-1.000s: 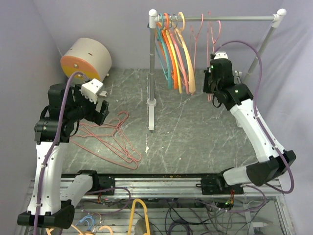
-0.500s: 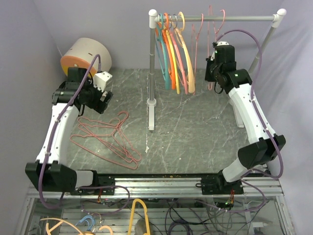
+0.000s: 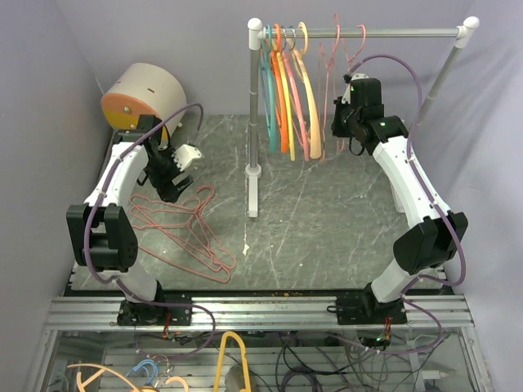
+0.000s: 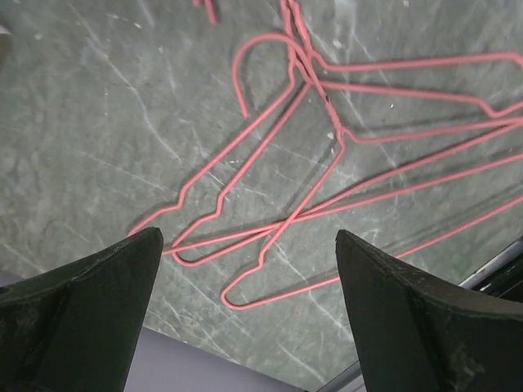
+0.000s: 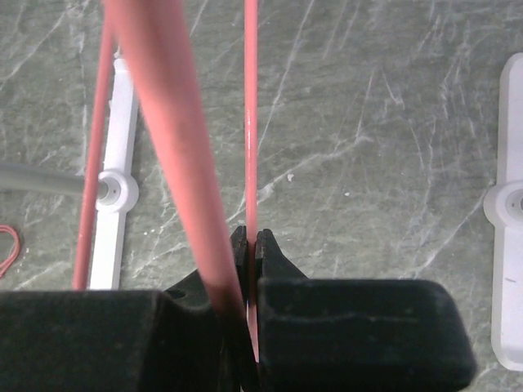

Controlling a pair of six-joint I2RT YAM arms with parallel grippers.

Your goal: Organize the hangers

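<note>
Plastic hangers (image 3: 283, 106) in teal, orange, yellow and peach hang bunched by their hooks at the left end of the rail (image 3: 409, 32), bodies pointing down. Further right along the rail dangle thin pink wire hangers (image 3: 357, 45). One of these, the held hanger (image 5: 251, 122), is pinched upright in the closed right claw (image 5: 246, 241), its hook up at the rail. Below and left of the rail, a pile (image 3: 184, 233) of more pink wire ones lies flat and overlapping on the desk (image 3: 327, 229), hooks toward the rail.

Closed fingers (image 5: 274, 265) pinch a pink wire hanger (image 5: 251, 122).
</note>
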